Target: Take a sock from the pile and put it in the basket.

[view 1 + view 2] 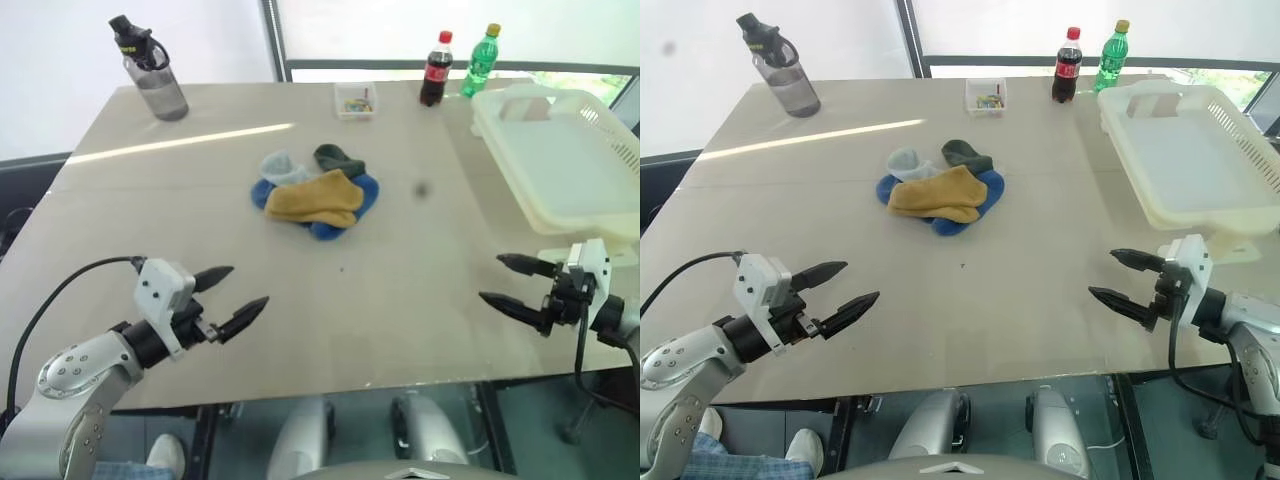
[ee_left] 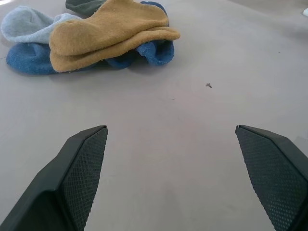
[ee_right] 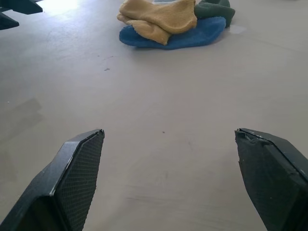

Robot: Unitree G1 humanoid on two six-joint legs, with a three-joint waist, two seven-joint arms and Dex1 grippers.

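The pile [image 1: 316,195] of socks lies in the middle of the table: a mustard sock [image 1: 315,198] on top, blue underneath, light grey and dark green behind. The cream slotted basket [image 1: 560,160] stands at the table's right edge. My left gripper [image 1: 232,296] hovers open over the near left of the table, pointing toward the pile, nothing between its fingers. My right gripper [image 1: 504,281] hovers open near the front right, below the basket, also empty. Both wrist views look across bare table to the pile [image 2: 96,38] [image 3: 171,24].
A grey water bottle [image 1: 155,70] stands at the far left corner. A small clear box [image 1: 355,100], a cola bottle [image 1: 435,70] and a green bottle [image 1: 480,60] stand along the far edge. The table's front edge runs just under both grippers.
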